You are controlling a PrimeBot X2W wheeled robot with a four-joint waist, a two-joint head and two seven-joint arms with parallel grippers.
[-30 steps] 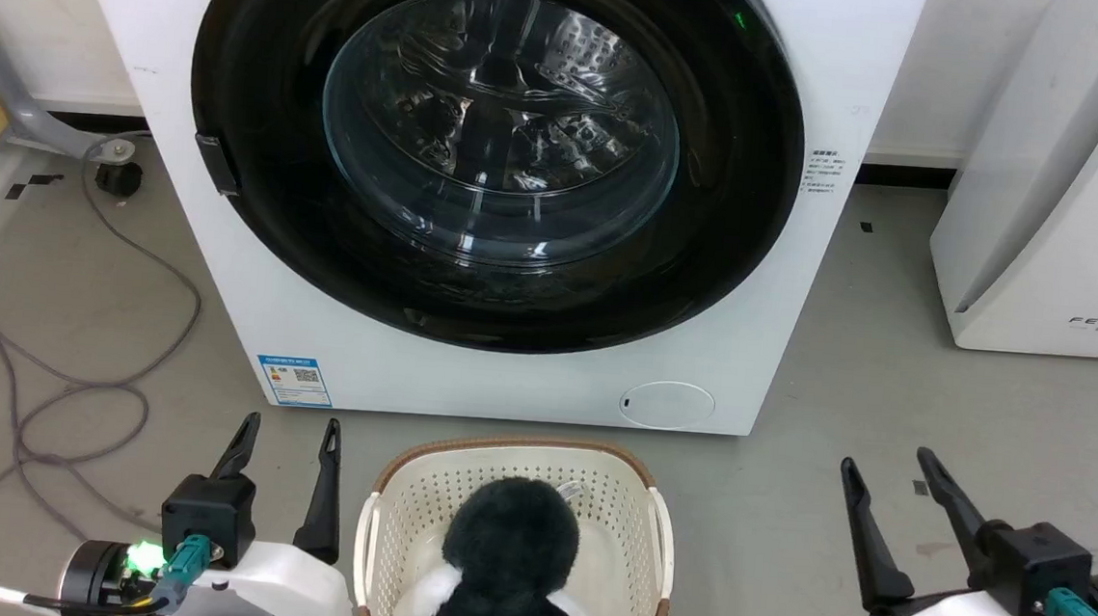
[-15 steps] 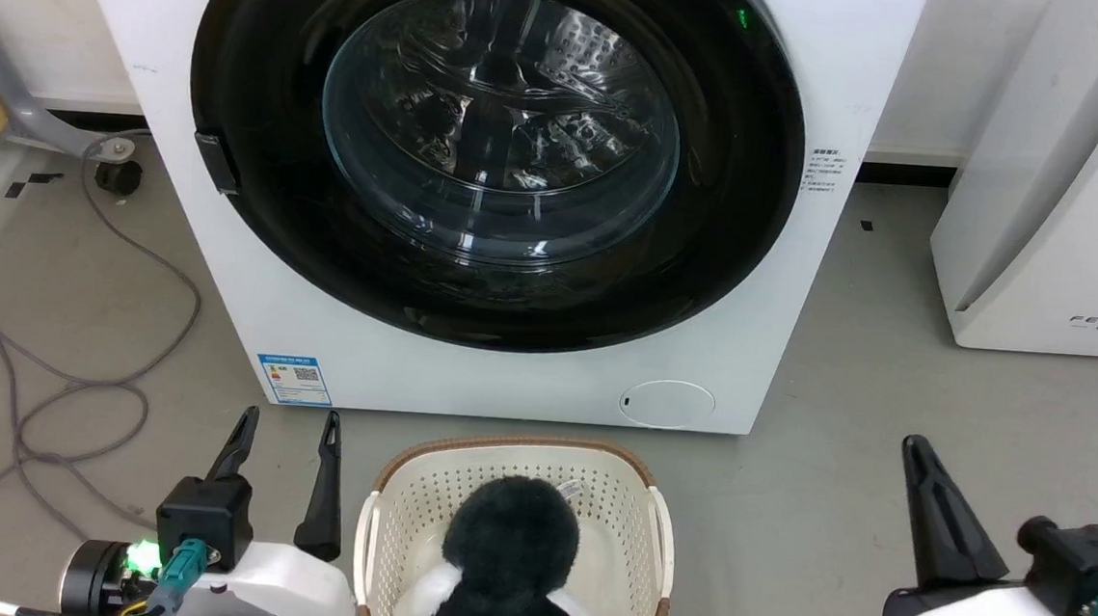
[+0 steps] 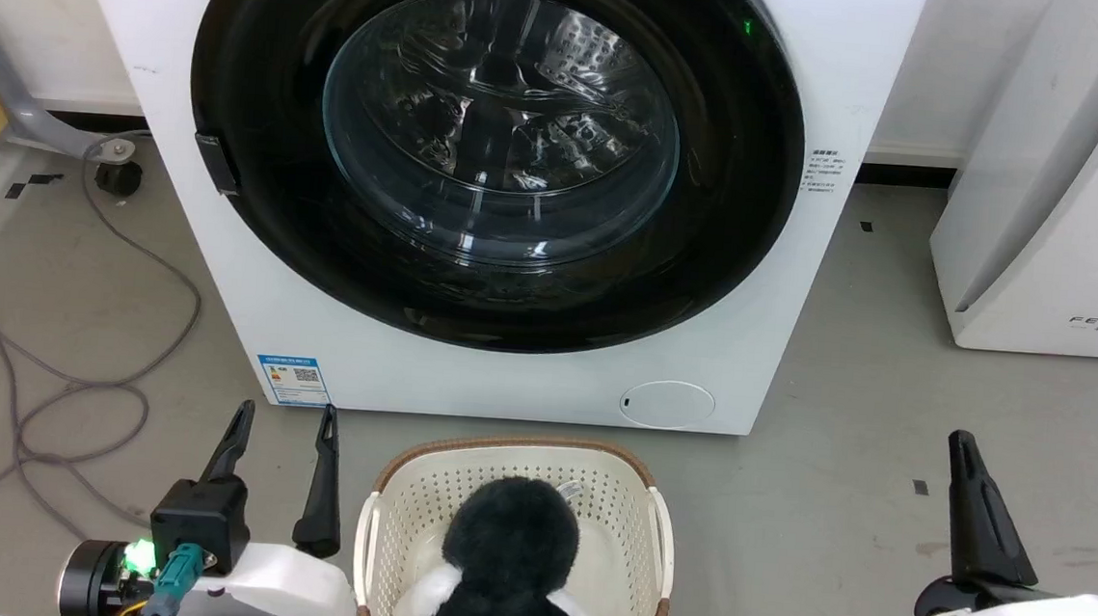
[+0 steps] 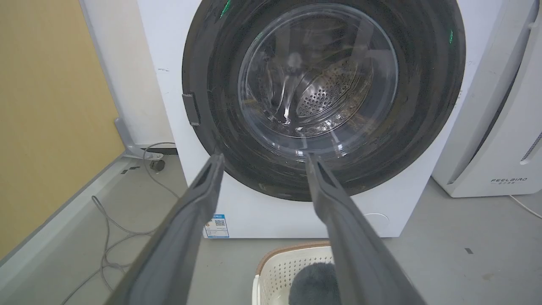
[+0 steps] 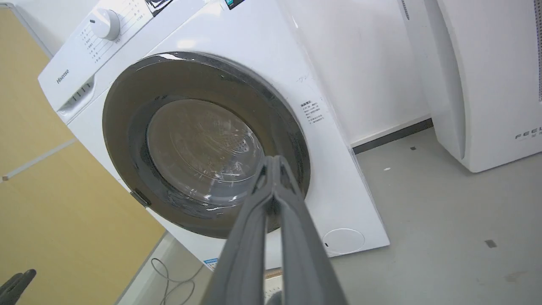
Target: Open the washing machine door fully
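The washing machine point(image 3: 505, 382) stands straight ahead, white and boxy. Its door point(image 3: 710, 213), a glossy black disc with a clear glass bowl point(image 3: 499, 121) at the centre, lies flat against the machine's front, with a small dark catch point(image 3: 216, 164) on its left rim. My left gripper point(image 3: 285, 415) is open and holds nothing, low on the floor side, well short of the door point(image 4: 423, 84). My right gripper point(image 3: 960, 441) is at the lower right, far from the door point(image 5: 127, 110). In the right wrist view its fingertips point(image 5: 271, 160) are pressed together, and the left gripper point(image 4: 263, 157) stands spread in its own view.
A cream laundry basket point(image 3: 520, 444) with a dark plush toy point(image 3: 508, 547) sits on the floor right in front of the machine, between my arms. A white FEELBIRD appliance point(image 3: 1050, 188) stands at the right. A grey cable point(image 3: 70, 381) loops over the floor at the left.
The right gripper has shut and swung to the right, rolling so its two fingers now line up as one. The left gripper has crept slightly forward. The door has not moved.
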